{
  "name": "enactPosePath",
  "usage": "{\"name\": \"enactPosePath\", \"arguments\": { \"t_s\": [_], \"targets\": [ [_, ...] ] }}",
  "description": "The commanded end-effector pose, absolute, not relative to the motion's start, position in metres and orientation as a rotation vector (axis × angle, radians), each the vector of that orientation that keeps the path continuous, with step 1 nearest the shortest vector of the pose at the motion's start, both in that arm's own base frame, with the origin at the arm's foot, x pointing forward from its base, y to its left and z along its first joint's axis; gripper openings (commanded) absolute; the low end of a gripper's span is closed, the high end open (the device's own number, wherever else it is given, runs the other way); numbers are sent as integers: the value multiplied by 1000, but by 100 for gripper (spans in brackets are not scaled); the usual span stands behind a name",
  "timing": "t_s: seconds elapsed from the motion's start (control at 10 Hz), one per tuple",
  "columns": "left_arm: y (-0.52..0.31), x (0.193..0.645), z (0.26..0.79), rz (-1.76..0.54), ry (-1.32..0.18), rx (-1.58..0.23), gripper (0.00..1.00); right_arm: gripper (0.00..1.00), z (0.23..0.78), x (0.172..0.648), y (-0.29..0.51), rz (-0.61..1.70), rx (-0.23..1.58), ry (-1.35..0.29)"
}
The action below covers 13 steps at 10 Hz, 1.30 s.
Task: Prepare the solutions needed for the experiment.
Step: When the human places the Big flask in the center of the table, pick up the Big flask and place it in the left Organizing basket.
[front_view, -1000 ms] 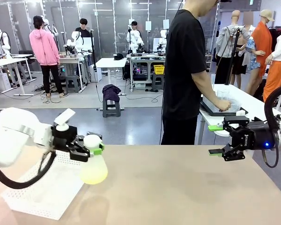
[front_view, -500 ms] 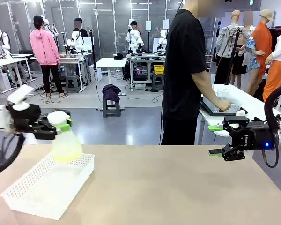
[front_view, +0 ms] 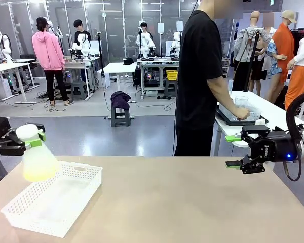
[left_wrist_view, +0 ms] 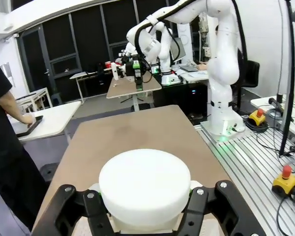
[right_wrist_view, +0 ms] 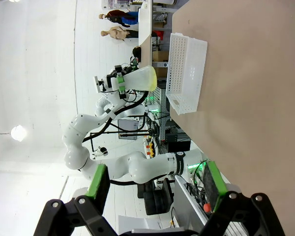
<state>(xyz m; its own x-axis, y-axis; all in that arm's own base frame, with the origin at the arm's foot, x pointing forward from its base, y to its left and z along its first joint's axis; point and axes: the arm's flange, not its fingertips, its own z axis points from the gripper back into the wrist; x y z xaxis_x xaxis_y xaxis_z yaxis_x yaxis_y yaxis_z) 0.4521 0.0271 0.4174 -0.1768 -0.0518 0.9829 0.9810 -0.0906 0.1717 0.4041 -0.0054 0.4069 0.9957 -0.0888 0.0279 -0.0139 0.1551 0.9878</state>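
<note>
At the far left of the front view the left gripper point(front_view: 31, 137) is clenched on the neck of a frosted flask point(front_view: 37, 158), one green pad point(front_view: 35, 144) showing against the neck just under the white cap point(front_view: 27, 131). The flask hangs below the gripper, upright or nearly so, and the pale yellow-green solution point(front_view: 38, 173) sits as a shallow layer in its wide bottom. Half a second ago the gripper and flask were further right, over the far part of the white basket; a second ago they were further right again, past the basket's right edge. Now the flask is held in the air at the basket's point(front_view: 81, 190) far left corner, clear of its mesh walls. The left wrist view looks down on the cap point(left_wrist_view: 144, 188), with black fingers point(left_wrist_view: 96, 206) pressed in on both sides.

The basket rests on the tan table point(front_view: 202, 202) just below and to the right of the left gripper, in the same spot as in the earlier frames.

At the right, the right gripper point(front_view: 234, 151) hovers above the table edge, its jaws spread wide with nothing between them, just as before. The person point(front_view: 202, 81) in black stands beyond it, turned to a side table, one hand point(front_view: 241, 112) at a tray point(front_view: 228, 119) there, posture unchanged.
</note>
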Motion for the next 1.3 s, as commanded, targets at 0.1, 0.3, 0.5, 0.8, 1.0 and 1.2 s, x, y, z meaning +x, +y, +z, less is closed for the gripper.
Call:
{"name": "enactPosePath", "arguments": {
  "t_s": [0.1, 0.3, 0.5, 0.8, 1.0, 1.2],
  "targets": [
    [25, 477, 391, -1489, -1236, -1257, 0, 96, 407, 403, -6, -39, 1420, -93],
    [19, 485, 369, -1477, -1201, -1262, 0, 96, 407, 403, -6, -39, 1420, -93],
    [15, 489, 351, -1482, -1159, -1250, 0, 96, 407, 403, -6, -39, 1420, -93],
    [12, 497, 328, -1478, -1112, -1245, 0, 96, 407, 403, -6, -39, 1420, -93],
    [10, 500, 312, -1479, -1107, -1275, 0, 96, 407, 403, -6, -39, 1420, -93],
    [13, 503, 295, -1461, -1122, -1290, 0, 96, 407, 403, -6, -39, 1420, -93]
  ]
}}
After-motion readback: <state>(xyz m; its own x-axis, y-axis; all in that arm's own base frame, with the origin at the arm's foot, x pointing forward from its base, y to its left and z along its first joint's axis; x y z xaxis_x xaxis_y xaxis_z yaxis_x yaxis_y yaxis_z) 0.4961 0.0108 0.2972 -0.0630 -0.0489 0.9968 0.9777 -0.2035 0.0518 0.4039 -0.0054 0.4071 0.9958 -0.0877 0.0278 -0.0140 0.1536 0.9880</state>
